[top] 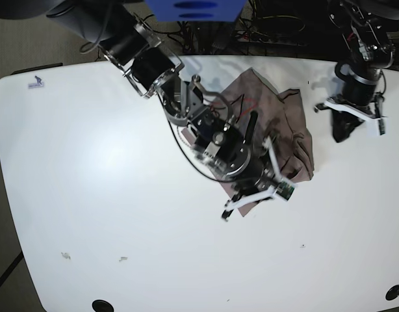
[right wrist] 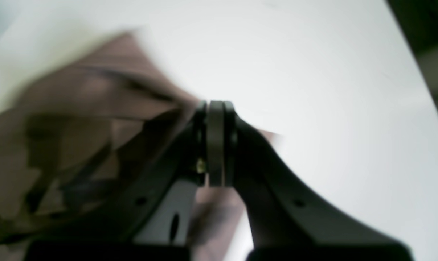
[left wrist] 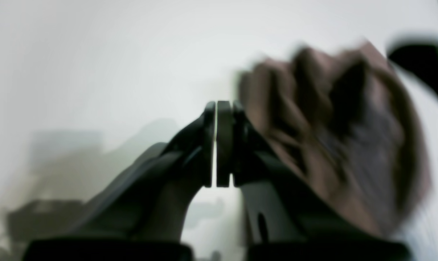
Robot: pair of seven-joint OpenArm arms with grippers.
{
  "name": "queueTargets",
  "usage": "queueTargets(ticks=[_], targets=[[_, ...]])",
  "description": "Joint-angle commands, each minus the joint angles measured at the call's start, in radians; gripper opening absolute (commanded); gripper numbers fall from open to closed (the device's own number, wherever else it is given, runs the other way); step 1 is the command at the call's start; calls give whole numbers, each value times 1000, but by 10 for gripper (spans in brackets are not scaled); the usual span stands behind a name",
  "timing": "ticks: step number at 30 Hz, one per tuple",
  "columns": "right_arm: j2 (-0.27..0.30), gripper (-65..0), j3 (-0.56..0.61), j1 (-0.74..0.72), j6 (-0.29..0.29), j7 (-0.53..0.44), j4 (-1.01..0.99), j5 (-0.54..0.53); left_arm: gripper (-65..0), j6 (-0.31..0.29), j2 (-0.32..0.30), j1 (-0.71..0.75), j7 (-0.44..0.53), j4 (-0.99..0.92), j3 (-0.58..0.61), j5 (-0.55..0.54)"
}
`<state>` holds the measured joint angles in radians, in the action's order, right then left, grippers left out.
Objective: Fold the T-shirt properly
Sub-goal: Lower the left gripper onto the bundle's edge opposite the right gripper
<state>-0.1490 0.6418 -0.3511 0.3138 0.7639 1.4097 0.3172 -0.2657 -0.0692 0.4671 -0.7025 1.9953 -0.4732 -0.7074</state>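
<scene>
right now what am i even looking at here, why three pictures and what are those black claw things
It is a robot with two arms working at a white table. The wide picture looks down from above; the other two come from small cameras on each arm's wrist, so each shows its own gripper from behind.

The only thing lying on the table is a mauve-brown T-shirt, crumpled, not yet folded.

The right gripper, on the arm reaching across the middle of the overhead picture, is shut. It sits right at the cloth, but no cloth is visible between its jaws.

The left gripper, on the arm at that picture's right edge, is also shut, with nothing visible between its jaws. The shirt lies beside it.
</scene>
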Motion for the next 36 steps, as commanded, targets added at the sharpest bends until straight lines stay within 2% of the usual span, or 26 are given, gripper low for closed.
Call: queueTargets(ticks=[1, 8, 11, 14, 18, 23, 31, 34, 36], targets=[[-8, -650, -30, -44, -8, -19, -19, 0, -650, -4, -5, 17, 27, 19, 37, -67], [-8, -650, -66, -101, -8, -30, -96, 0, -650, -4, -2, 34, 28, 15, 182, -91], [-8, -650, -66, -104, -8, -67, -143, 0, -650, -4, 2, 35, 30, 0, 253, -90], [-8, -650, -66, -104, -8, -96, -194, 0, -650, 1, 30, 34, 30, -31, 307, -88], [-8, -650, -66, -104, -8, -126, -238, 0, -650, -1, 73, 32, 31, -80, 322, -59], [-8, -650, -66, -104, -8, -156, -249, 0, -650, -2, 113, 19, 31, -152, 324, 32], [-8, -650, -66, -101, -8, -159, -243, 0, -650, -2, 105, 3, 119, -244, 324, 147], [-8, -650, -78, -99, -8, -162, -220, 0, -650, -2, 68, 0, 151, -261, 324, 180], [30, -650, -98, -93, -6, -162, -197, 0, -650, -2, 44, -12, 157, -262, 322, 191]])
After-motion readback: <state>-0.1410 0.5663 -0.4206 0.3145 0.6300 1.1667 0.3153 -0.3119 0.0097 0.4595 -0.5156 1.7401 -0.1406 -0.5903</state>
